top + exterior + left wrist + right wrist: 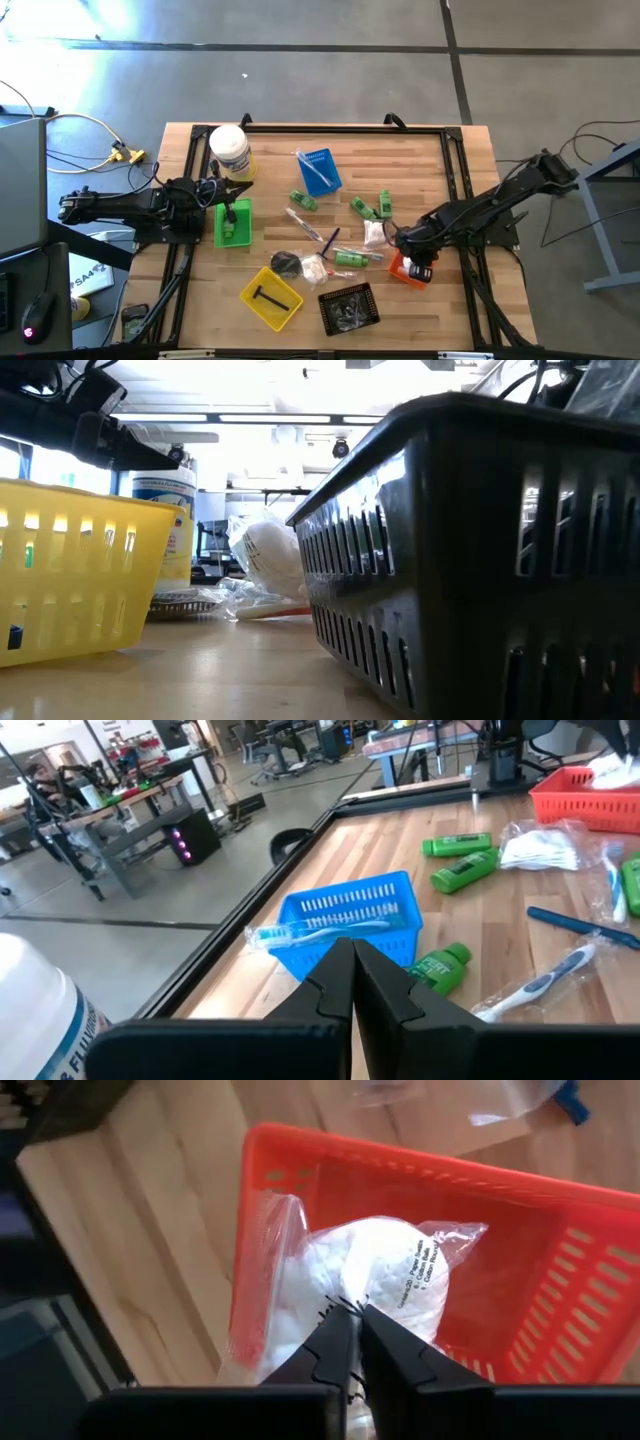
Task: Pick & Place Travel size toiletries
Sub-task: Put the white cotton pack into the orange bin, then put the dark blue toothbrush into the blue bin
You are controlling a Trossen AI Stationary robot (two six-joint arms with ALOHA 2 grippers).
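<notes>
Where wood table (470, 300) ends, grey floor (330, 80).

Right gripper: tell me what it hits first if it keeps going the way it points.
The right gripper would meet the clear bag of white cotton lying in the orange tray, probably at once; it looks to be touching already.

High view: overhead, straight down on the whole table (455, 310), far off, both arms at frame sides. Low view: at tabletop height, level across the wood, very near a black tray (480, 550) filling the right of frame and a yellow tray (75, 565) at left; tub (165, 530) behind, also upper left in the high view. Left wrist view: close, slanting over a blue tray (350, 915), out to the room. Right wrist view: very near, down into an orange tray (560, 1250), seen lower right overhead.
</notes>
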